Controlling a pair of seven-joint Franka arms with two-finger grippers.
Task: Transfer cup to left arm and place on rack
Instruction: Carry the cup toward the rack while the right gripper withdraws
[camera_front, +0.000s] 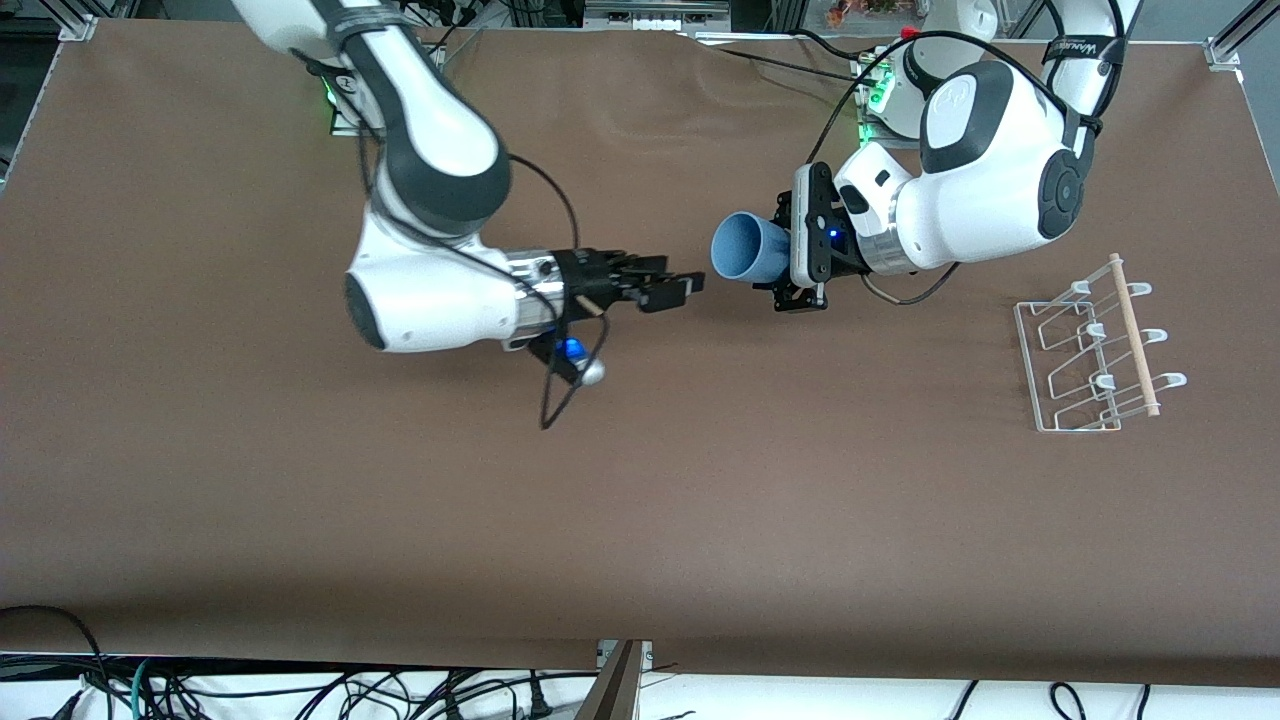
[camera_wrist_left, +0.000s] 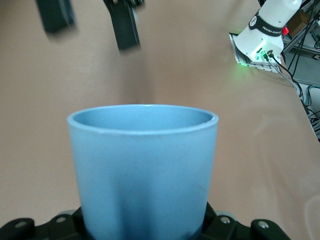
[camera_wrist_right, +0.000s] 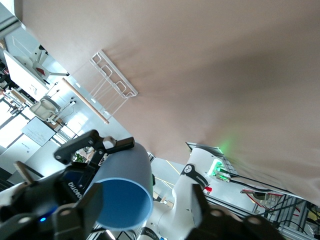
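Observation:
The light-blue cup (camera_front: 748, 247) lies sideways in the air over the middle of the table, its base held in my left gripper (camera_front: 785, 255), which is shut on it. It fills the left wrist view (camera_wrist_left: 145, 165). Its open mouth faces my right gripper (camera_front: 682, 280), which is open and empty a short gap from the rim, not touching. The right wrist view shows the cup (camera_wrist_right: 125, 192) between its spread fingers (camera_wrist_right: 200, 205) but farther off. The white wire rack (camera_front: 1090, 350) with its wooden dowel stands on the table toward the left arm's end, also in the right wrist view (camera_wrist_right: 112, 82).
A black cable loop (camera_front: 560, 390) hangs under the right wrist. The arm bases with green lights (camera_front: 875, 100) stand along the table edge farthest from the front camera. Brown table (camera_front: 640, 520) spreads toward the front camera.

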